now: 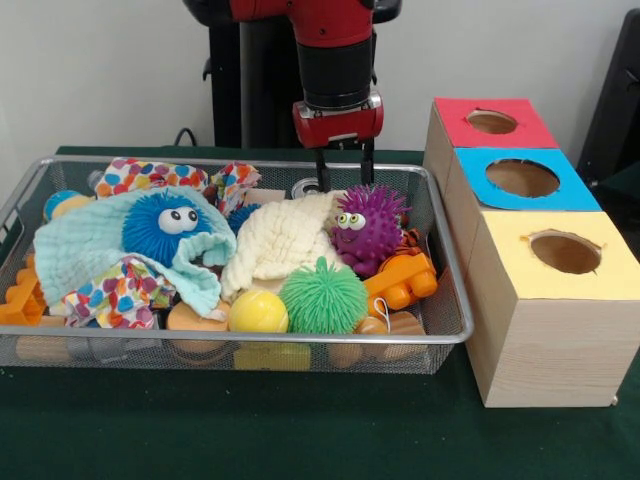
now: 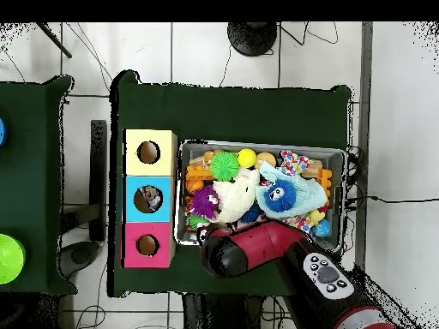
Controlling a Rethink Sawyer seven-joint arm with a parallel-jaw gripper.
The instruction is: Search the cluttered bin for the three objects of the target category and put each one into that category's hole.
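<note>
- We see the wire bin [image 1: 445, 262] on the green table [image 1: 300, 430], packed w/ toys + cloths; no target category is marked, so we just list what's in there.
- Spiky toys: purple spiky ball [image 1: 368, 223] w/ eyes sits right of centre, touching the cream cloth [image 1: 282, 243]; green spiky ball [image 1: 323, 296] lies in front of it, near the front wall; blue spiky ball [image 1: 165, 224] w/ eyes rests on the light blue cloth [image 1: 80, 250] at left.
- Yellow ball [image 1: 258, 311] is just beside the green one, on its left in front view.
- Orange toy block [image 1: 402, 280] sits under/right of the purple ball, against the bin's right wall; another orange block [image 1: 20, 300] at the far left edge.
- Polka-dot cloth [image 1: 115, 295] shows at front left, and more of the same pattern along the back rim.
- Wooden pieces lie at the bottom along the front wall, mostly hidden.
- Gripper [image 1: 345, 170] hangs over the bin's back part, just behind the purple ball + cream cloth; two dark fingers [image 1: 323, 168] point down, fully open, nothing held. We can't tell if the tips touch anything.
- Overhead view: the red arm [image 2: 257, 244] covers the gripper, so no extra info there.
- Wooden box [image 1: 545, 330] stands just right of the bin, three holes in a row: yellow hole [image 1: 565, 251] nearest the camera, blue hole [image 1: 522, 178] mid, red hole [image 1: 491, 122] at the back.
- In overhead the blue hole has sth inside; can't tell what.
</note>
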